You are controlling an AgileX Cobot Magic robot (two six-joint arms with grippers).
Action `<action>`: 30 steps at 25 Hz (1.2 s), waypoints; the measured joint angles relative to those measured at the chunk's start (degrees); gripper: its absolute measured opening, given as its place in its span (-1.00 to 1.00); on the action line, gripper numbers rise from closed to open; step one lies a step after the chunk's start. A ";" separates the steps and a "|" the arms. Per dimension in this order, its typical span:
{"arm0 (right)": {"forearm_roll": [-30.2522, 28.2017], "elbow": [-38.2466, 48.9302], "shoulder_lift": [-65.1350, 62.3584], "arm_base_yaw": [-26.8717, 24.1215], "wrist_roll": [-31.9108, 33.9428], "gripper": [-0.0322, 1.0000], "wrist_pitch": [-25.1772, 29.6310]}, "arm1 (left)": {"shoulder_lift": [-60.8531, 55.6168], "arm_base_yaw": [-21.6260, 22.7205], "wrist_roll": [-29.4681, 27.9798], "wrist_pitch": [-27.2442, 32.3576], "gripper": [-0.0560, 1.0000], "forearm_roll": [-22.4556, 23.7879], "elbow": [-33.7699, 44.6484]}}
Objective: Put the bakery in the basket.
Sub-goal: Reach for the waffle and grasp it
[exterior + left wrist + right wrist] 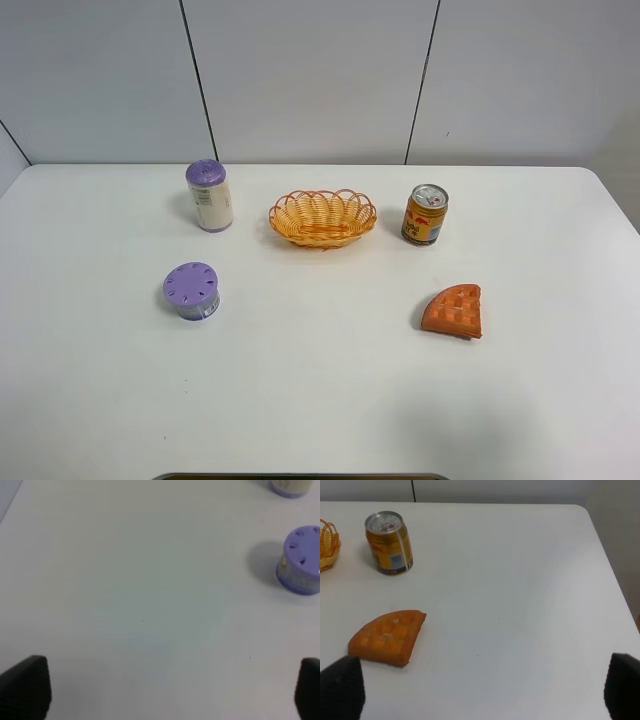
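The bakery [453, 311] is an orange-brown waffle wedge lying flat on the white table, right of centre. The right wrist view shows it [387, 638] just ahead of one dark fingertip. The orange wicker basket [322, 218] stands empty at the middle back; only its rim edge [328, 547] shows in the right wrist view. My right gripper [480, 687] is open and empty above the table near the wedge. My left gripper [165, 690] is open and empty over bare table. Neither arm shows in the exterior high view.
A gold-red drink can [425, 214] stands upright right of the basket, behind the wedge. A tall purple-lidded container [209, 195] stands left of the basket. A short purple-lidded container [192, 291] sits at the front left and also shows in the left wrist view [300, 561].
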 joint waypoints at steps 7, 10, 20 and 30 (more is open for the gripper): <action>0.00 0.00 0.00 0.00 0.00 0.91 0.00 | 0.00 0.00 0.00 0.00 0.99 0.00 0.00; 0.00 0.00 0.00 0.00 0.00 0.91 0.00 | 0.00 0.00 0.00 0.00 0.99 0.00 0.00; 0.00 0.00 0.00 0.00 0.00 0.91 0.00 | 0.00 0.00 0.00 0.00 0.99 0.00 0.00; 0.65 0.00 0.00 0.00 0.00 0.91 0.00 | 0.00 0.00 0.00 0.00 0.99 0.00 0.00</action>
